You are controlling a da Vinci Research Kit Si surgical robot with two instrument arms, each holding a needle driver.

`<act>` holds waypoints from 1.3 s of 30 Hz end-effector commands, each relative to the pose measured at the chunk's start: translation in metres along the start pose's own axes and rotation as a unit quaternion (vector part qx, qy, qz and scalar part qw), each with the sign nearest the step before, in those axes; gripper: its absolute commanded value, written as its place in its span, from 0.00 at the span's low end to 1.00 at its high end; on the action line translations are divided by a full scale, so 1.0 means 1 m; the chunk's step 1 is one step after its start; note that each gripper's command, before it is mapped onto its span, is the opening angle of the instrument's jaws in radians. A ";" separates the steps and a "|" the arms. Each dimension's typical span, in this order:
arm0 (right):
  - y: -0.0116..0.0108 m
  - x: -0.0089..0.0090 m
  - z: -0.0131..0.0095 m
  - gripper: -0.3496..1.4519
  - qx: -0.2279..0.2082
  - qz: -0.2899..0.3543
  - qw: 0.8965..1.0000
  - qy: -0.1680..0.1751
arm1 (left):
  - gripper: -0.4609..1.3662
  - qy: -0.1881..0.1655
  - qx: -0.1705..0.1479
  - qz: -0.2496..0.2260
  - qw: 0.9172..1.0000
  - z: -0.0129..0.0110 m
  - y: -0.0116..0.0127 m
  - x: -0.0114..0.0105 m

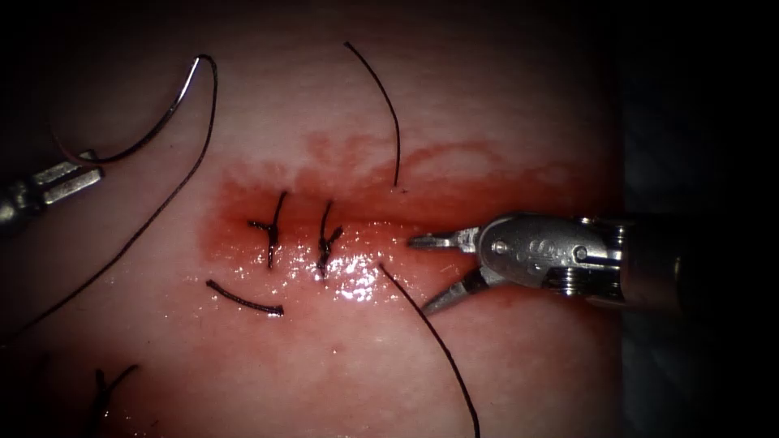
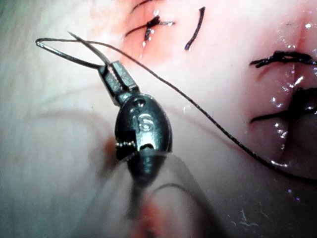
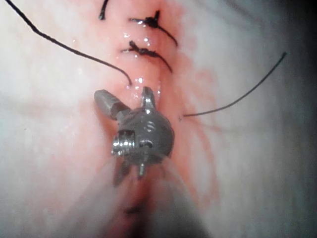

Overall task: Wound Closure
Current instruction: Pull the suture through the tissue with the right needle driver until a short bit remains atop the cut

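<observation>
1. Left tool (image 1: 77,180): jaws closed on the curved steel needle (image 1: 158,122) near its pointed end; the needle is clear of the tissue (image 1: 503,97), left of the cut (image 1: 381,231).
2. Right tool (image 1: 422,272): jaws spread wide, holding nothing, at the cut's right part.
3. Dark thread (image 1: 138,231) trails from the needle; two knotted stitches (image 1: 273,229) cross the glistening, red-stained cut.

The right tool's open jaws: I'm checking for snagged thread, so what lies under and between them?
The right tool holds nothing; between its jaws shows wet tissue with red fluid. A thread emerges nearby, untouched. Tissue beneath the tool's body is covered.
</observation>
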 end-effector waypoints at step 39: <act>-0.0065 0.0020 0.0014 0.00 0.120 -0.033 0.992 -0.019 | 0.06 -0.001 -0.007 -0.001 1.000 -0.0008 0.0000 0.0007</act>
